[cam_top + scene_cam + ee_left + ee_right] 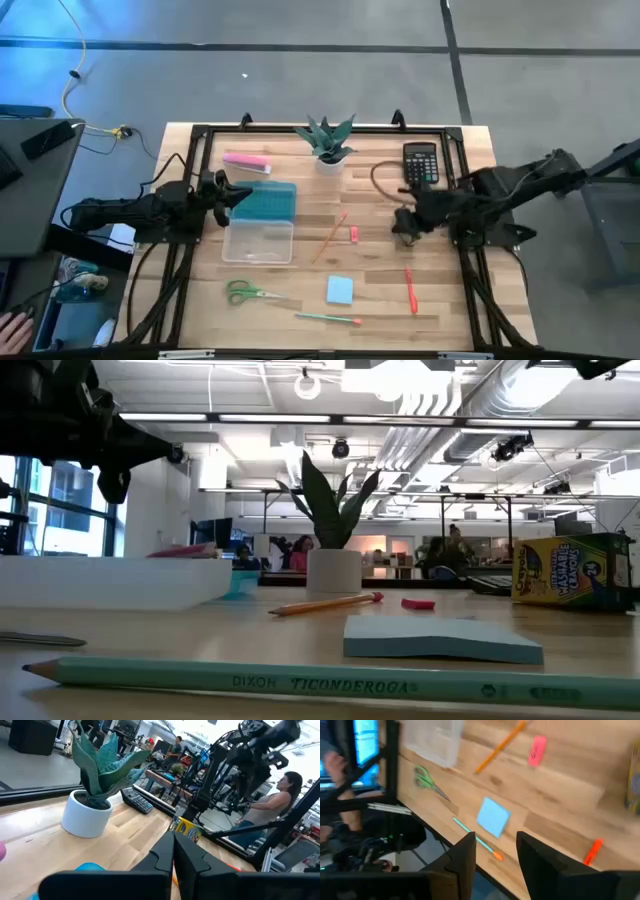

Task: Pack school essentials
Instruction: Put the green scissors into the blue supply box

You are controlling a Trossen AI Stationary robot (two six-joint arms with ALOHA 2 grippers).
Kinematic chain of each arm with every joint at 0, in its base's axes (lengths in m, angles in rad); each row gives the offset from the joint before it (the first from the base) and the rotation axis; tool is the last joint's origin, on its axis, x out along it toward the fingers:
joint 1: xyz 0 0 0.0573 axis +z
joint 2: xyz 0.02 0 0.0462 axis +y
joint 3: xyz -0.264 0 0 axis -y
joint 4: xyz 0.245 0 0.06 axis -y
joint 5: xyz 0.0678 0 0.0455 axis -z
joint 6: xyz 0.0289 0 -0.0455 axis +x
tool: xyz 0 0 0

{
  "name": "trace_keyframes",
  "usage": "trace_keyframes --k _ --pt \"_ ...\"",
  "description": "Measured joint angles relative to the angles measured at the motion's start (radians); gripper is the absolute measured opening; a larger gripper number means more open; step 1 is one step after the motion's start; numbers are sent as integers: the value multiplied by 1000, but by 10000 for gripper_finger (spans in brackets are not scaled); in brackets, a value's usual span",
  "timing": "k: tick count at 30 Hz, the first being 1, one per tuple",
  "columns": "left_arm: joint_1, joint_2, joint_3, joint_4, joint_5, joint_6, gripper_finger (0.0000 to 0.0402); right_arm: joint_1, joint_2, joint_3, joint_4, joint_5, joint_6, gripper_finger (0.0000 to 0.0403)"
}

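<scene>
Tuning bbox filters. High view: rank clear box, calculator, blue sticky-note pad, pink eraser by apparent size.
1. clear box
2. calculator
3. blue sticky-note pad
4. pink eraser

The overhead camera sees all four flat on the table, so nearness hardly skews the order.

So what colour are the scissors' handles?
Green; the scissors show best in the high view.

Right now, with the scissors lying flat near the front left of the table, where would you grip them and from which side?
Probably at the closed blades just past the pivot, coming straight down. The scissors lie flat with green handles toward the table's left edge and blades pointing right, clear wood around them. Set the fingers across the blades, which are narrower than the looped handles. The left gripper is nearer but shut, so open it first.
</scene>
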Motion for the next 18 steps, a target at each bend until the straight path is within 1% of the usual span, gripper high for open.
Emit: trace_keyframes --k 9,13,18 --pt "0 25 0 -2 12 27 1 166 139 0 0 8 242 133" --pt "0 42 0 -2 12 27 1 214 180 0 0 5 320 133" --pt "0 64 0 -2 13 26 1 251 215 0 0 5 371 133"
